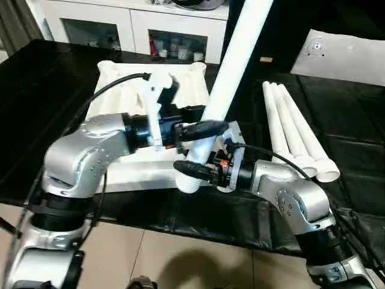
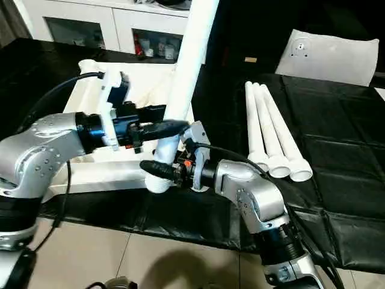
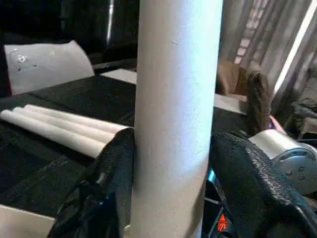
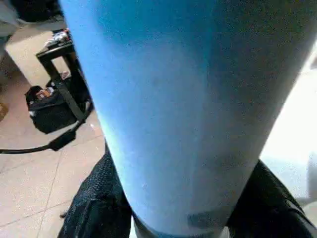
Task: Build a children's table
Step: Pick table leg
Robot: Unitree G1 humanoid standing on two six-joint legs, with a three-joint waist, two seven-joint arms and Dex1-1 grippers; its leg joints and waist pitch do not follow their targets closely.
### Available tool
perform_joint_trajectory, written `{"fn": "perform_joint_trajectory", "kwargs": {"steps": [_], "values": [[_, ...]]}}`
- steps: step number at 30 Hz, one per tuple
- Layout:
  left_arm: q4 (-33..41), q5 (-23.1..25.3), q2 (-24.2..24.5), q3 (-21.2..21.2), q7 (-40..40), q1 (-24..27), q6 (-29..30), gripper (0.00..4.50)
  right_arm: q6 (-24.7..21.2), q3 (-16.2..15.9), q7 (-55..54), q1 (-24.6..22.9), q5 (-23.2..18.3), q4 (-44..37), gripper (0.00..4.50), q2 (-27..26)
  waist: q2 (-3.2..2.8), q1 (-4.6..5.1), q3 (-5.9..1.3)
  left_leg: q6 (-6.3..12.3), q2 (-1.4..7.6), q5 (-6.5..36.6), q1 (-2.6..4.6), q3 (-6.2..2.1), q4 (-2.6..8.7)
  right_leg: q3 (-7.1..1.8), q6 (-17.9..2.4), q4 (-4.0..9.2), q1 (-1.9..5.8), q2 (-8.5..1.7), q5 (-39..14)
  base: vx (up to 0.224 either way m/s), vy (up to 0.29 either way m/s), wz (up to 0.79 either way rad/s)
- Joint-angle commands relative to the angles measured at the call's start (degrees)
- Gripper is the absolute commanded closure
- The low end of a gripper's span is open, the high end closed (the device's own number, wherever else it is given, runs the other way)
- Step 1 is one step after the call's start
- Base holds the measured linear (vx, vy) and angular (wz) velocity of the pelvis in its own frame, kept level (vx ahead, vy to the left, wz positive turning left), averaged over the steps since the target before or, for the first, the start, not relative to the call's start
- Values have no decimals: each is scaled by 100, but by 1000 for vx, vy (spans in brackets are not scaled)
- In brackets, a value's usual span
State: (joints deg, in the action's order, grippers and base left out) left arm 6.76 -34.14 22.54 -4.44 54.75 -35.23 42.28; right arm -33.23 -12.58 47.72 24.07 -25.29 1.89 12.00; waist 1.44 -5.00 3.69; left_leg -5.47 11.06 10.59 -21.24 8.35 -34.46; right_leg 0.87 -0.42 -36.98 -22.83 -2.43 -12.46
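Upright at the tabletop's (image 1: 129, 171) near corner, one leg (image 1: 231, 72) — clamped low by right tool (image 1: 198, 170), bracketed higher by left tool (image 1: 207, 129), grip unclear — three legs (image 1: 295, 129) beside.

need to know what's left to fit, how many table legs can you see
4: one leg stands tilted at the tabletop's near corner, both grippers around it; three spare legs lie side by side on the black mat.

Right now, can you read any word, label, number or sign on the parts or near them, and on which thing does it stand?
No text can be read.
Flat white panel: a small round mark, no letters legible.
Items behind the glass doors of the white cabinet: too small to read.
Long tapered white plastic tube leg held upright: plain, no print.
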Motion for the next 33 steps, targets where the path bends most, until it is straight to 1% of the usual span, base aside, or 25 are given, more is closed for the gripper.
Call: {"fn": "perform_joint_trajectory", "kwargs": {"steps": [1,2,3,4,5,6,7,9,11,15,16,18,19,20,21,22,23,25,27,28,29,30,31,32,33], "values": [[166,-375,9,-415,816,158,68,169,120,288,-195,3,42,206,257,112,-100,11,-404,-199,89,697,47,43,386,-189,-1111,422,335,-363,-119,0,0,0],[166,-375,9,-415,816,158,68,151,120,288,-195,3,42,206,257,112,-106,11,-408,-210,96,714,49,40,389,-189,-1116,417,338,-370,-143,0,0,0],[52,-212,131,-489,882,206,-34,146,239,267,-184,-30,115,237,257,128,-131,5,-408,-225,98,760,56,38,385,-188,-1112,426,322,-372,-175,0,0,0],[52,-212,131,-489,882,206,-34,130,239,267,-184,-30,115,237,257,128,-123,11,-408,-238,96,801,60,41,388,-189,-1118,423,324,-363,-214,0,0,0],[38,-124,185,-558,840,274,-64,130,315,227,-160,-121,152,188,257,135,-179,-1,-412,-250,97,804,63,29,389,-188,-1126,412,321,-370,-193,0,0,0],[48,-113,189,-574,826,292,-71,119,324,216,-154,-147,155,167,257,135,-146,6,-406,-255,106,840,61,34,396,-187,-1133,424,324,-369,-179,0,0,0],[71,-104,191,-598,802,326,-77,109,340,194,-139,-197,161,124,257,138,-144,1,-410,-252,105,848,59,32,396,-188,-1148,417,333,-371,-163,0,0,0],[134,-158,182,-600,819,378,-47,99,347,180,-129,-248,164,78,257,129,-163,7,-406,-252,101,872,56,33,394,-190,-1149,426,333,-368,-170,0,0,0],[226,-221,133,-610,836,470,1,72,373,141,-109,-350,174,21,257,123,-148,3,-405,-241,105,861,49,31,395,-191,-1151,425,345,-377,-185,0,0,0],[200,-242,58,-542,785,533,-24,51,398,137,-84,-436,115,-57,257,99,-154,6,-405,-219,99,872,51,34,391,-191,-1163,433,340,-366,-233,0,0,0],[200,-242,58,-542,785,533,-24,31,398,137,-84,-436,115,-57,257,99,-158,6,-402,-220,100,879,50,33,393,-192,-1165,435,338,-370,-249,0,0,0],[113,-588,-186,-176,629,537,7,21,349,233,-22,-477,-81,-198,257,59,-162,10,-401,-222,98,884,50,36,389,-193,-1181,431,337,-365,-248,0,0,0],[-51,-1393,-675,532,286,517,120,14,199,451,67,-543,-495,-459,257,-31,-155,-3,-403,-199,89,866,39,49,368,-197,-1270,419,354,-375,-137,0,0,0],[-117,-1746,-879,829,128,507,175,3,122,547,97,-571,-675,-574,257,-69,-141,-18,-408,-162,87,854,37,57,353,-200,-1319,425,353,-376,-89,0,0,0],[-139,-1874,-944,923,71,505,190,3,94,580,105,-582,-738,-614,257,-82,-140,-43,-423,-118,90,811,37,50,348,-194,-1403,416,353,-375,29,0,0,0],[-151,-1937,-975,969,42,504,197,1,81,597,109,-588,-769,-634,257,-89,-146,-41,-421,-113,95,788,30,42,355,-189,-1404,398,357,-366,81,0,0,0],[-152,-1944,-980,975,36,504,197,1,78,599,109,-589,-774,-637,257,-90,-141,-27,-400,-83,91,866,31,37,376,-180,-1348,425,339,-349,-41,0,0,0],[-185,-2337,-1286,1243,-340,532,187,0,-14,740,127,-676,-1040,-817,257,-136,-151,-12,-389,-90,79,1019,32,45,366,-187,-1276,476,357,-361,-418,0,0,0],[-202,-2476,-1427,1353,-538,538,178,0,-7,795,89,-717,-1106,-865,257,-169,-147,-19,-391,-86,79,948,26,39,372,-189,-1203,490,359,-361,-518,0,0,0],[-213,-2500,-1468,1386,-614,537,165,0,4,812,67,-730,-1117,-877,257,-182,-178,-7,-384,-98,93,1002,29,36,381,-188,-1148,501,340,-356,-606,0,0,0],[-226,-2519,-1510,1421,-698,534,147,0,17,830,40,-744,-1125,-887,257,-196,-169,-8,-387,-108,91,1003,32,31,381,-185,-1129,497,345,-358,-626,0,0,0],[-218,-2308,-1553,1480,-882,528,35,0,118,889,-153,-745,-1016,-874,257,-235,-202,-13,-389,-110,93,974,28,22,383,-188,-1091,495,345,-360,-619,0,0,0],[-209,-2150,-1582,1523,-1007,525,-41,0,190,931,-294,-744,-935,-864,257,-263,-183,5,-391,-117,93,954,32,25,384,-187,-1054,507,340,-353,-612,0,0,0],[-209,-2150,-1582,1523,-1007,525,-41,0,190,931,-294,-744,-935,-864,257,-263,-174,8,-394,-120,91,921,33,26,382,-188,-1032,508,343,-351,-596,0,0,0],[-49,-1138,-1356,1346,-1335,603,-462,0,521,1013,-930,-651,-322,-763,257,-243,-183,2,-396,-122,82,872,28,28,377,-190,-987,508,350,-353,-604,0,0,0]]}}
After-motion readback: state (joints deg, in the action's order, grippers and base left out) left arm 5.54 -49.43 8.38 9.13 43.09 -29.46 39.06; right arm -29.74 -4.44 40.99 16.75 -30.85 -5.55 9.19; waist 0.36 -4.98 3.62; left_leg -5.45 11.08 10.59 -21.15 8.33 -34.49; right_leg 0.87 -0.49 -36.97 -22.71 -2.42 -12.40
